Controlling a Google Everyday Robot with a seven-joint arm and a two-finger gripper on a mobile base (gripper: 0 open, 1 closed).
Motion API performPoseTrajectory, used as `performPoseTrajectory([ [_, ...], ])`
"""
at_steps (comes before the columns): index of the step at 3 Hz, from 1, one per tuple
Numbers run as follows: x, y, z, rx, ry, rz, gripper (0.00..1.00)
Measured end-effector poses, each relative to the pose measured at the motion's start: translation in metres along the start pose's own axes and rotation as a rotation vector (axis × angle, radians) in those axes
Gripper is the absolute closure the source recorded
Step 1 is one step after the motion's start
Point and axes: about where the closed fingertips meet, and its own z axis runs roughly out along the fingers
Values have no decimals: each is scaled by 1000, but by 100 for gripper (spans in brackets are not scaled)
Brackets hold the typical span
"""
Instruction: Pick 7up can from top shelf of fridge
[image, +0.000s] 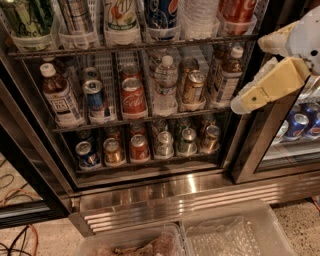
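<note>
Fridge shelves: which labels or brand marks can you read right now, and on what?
"7up", green, on the 7up can on the top shelf.
Round logo, no readable word, on the Pepsi can beside it.
Red can script and bottle label: too blurred.
Gripper at right, by the door frame: no text.

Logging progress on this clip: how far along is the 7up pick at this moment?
Done: nothing yet with the can. The 7up can stands in its clear holder on the top shelf, beside the Pepsi can. The fridge looks open to reach. In hand: the gripper hangs at the right, below that shelf and well apart from the can. Left: reach up-left, grasp, lift it out.
</note>
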Motion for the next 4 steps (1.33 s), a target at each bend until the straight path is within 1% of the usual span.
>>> performPoseTrajectory([
  [1,-4,3,2,13,-13,-3,0],
  [2,-18,11,11,56,-71,25,0],
  [3,-46,20,37,84,-169,50,0],
  [4,-86,29,67,88,-290,74,0],
])
